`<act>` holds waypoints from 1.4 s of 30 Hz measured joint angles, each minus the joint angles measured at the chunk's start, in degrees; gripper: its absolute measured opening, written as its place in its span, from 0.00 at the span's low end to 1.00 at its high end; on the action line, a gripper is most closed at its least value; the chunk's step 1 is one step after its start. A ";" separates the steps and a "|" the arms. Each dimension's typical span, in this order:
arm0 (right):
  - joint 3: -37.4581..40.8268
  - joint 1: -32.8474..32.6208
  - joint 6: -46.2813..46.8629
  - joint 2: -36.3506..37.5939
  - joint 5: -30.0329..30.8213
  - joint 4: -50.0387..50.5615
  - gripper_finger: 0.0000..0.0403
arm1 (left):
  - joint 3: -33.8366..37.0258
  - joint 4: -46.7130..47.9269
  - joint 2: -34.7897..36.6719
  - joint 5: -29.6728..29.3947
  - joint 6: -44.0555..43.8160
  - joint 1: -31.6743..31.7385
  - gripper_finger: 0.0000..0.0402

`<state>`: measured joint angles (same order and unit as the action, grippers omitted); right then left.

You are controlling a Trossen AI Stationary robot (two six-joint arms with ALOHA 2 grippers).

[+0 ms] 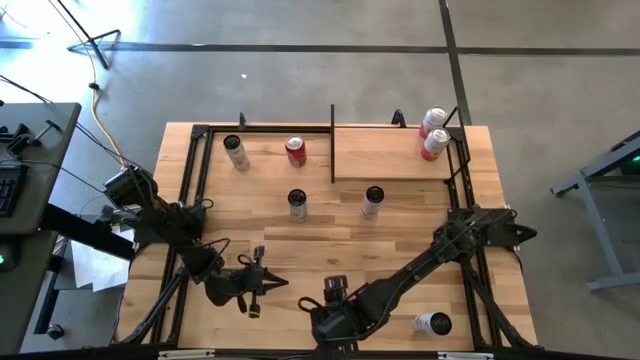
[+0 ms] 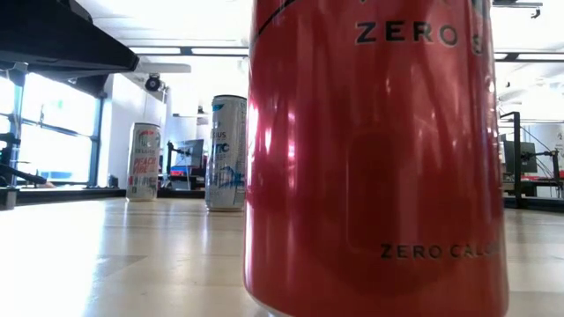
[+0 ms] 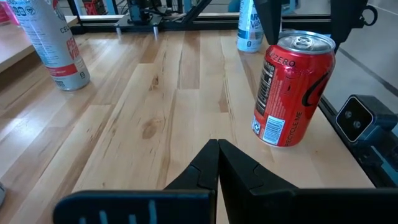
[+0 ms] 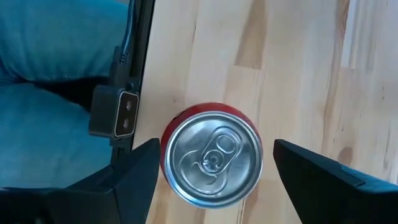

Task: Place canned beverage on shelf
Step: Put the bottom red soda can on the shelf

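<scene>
Right wrist view: your right gripper (image 4: 214,168) hangs directly over a red zero-sugar soda can (image 4: 211,155), fingers spread wide, one on each side, not touching. That can stands upright at the table's front edge. Your left gripper (image 1: 283,283) waits just beside it, fingers pressed together. Two cans (image 1: 434,132) already stand on the shelf (image 1: 385,155).
</scene>
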<state>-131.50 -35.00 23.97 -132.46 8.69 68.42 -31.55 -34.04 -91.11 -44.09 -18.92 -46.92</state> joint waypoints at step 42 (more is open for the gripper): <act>-0.92 3.96 0.57 -0.74 -2.60 2.19 0.59 | 0.00 1.03 -0.01 0.00 -1.11 -0.02 0.00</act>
<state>-132.42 -31.05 24.54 -133.21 6.08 70.62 -31.55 -33.02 -91.12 -44.10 -20.03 -46.94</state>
